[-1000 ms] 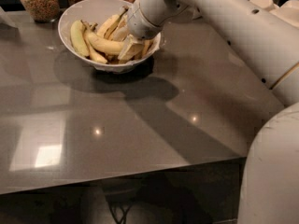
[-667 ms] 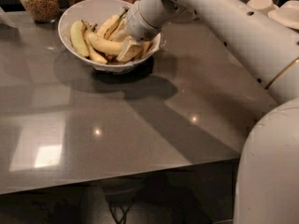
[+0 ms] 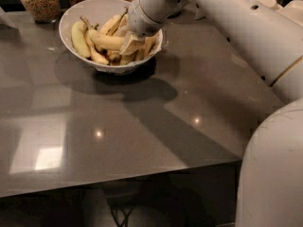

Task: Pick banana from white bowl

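Countertop (image 3: pixel 142 126): end effector (image 3: pixel 131 42) against banana (image 3: pixel 105 40) in bowl (image 3: pixel 87 6).

Probably a kitchen, grey countertop (image 3: pixel 142 126), glass jars (image 3: pixel 40 1) of dry goods, end effector (image 3: pixel 134 40) in white bowl (image 3: pixel 90 8)

Three glass jars (image 3: pixel 40 1) were ranged along the grey table's (image 3: pixel 142 141) far edge; white dishes (image 3: pixel 271 2) were seen near its far right corner.
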Controlling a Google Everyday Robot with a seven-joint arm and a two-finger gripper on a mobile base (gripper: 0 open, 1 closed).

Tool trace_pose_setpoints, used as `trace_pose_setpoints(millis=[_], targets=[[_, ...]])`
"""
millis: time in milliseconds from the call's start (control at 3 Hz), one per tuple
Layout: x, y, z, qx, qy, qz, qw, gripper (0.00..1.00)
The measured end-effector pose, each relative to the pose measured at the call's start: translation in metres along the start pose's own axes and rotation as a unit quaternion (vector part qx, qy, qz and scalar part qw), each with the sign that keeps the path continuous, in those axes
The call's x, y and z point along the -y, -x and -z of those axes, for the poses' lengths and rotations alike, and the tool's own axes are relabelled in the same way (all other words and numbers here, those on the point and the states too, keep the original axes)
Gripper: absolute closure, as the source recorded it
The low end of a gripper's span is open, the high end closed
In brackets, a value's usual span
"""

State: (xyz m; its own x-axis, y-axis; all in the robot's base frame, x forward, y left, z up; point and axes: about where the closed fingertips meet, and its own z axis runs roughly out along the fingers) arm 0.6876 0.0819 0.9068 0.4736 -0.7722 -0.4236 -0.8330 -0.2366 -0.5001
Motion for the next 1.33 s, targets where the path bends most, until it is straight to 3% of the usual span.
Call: trace_pose_setpoints(millis=[667,1333], targets=[[-0.001,0.009,0.05,-0.015,-0.018,-0.008,0.9997,1.0],[-0.055,0.013,0.117,0.007,-0.021,-0.048,0.9986,1.0]])
